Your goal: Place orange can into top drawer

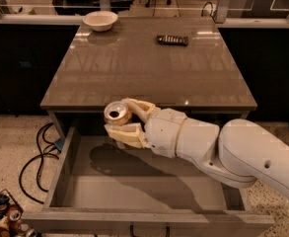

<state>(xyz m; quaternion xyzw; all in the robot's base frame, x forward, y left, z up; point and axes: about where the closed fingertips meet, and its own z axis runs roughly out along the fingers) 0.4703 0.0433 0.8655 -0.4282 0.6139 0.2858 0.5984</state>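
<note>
The jaws of the gripper (120, 118) squeeze the can (117, 113) from two sides so it does not fall. The can hangs just past the front edge of the surface (144, 68), over the open drawer (134, 184), ready to go down.

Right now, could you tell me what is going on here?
The robot's arm holds the can in its claw, fingers closed around it. The can hangs just in front of the table edge, over the rear left of the open drawer. It is not yet set down; the drawer floor shows only the arm's shadow. A bowl sits at the table's far left corner.
</note>
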